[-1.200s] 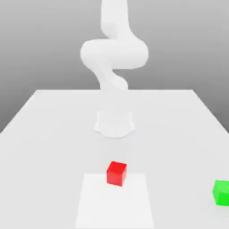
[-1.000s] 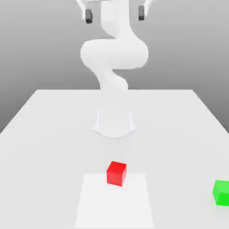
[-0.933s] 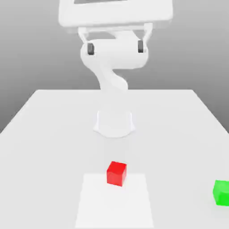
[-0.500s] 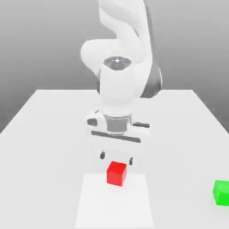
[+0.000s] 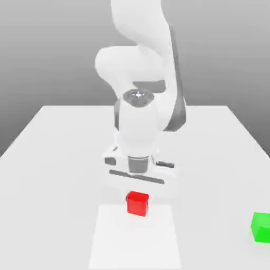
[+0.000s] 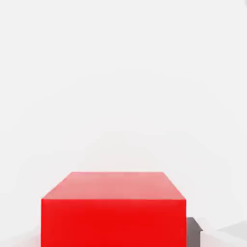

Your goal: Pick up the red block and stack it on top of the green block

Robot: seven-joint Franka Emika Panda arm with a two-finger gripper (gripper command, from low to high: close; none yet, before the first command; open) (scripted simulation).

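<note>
White tabletop (image 5: pixel 58 158): jaws, spread a second ago, have dropped and now pinch the red block (image 5: pixel 137 203); lift comes next, green block (image 5: pixel 261 227) well apart.

We see the white arm (image 5: pixel 140 79) folded forward from its base, with the wrist turned straight down toward the table. The flat hand body (image 5: pixel 138 171) sits low, its long side running across the exterior view. The gripper (image 5: pixel 137 199) points downward and its fingers are closed in on the red block (image 5: pixel 137 203). One dark finger pad (image 6: pixel 194 231) shows just beside the block in the hand view.
</note>
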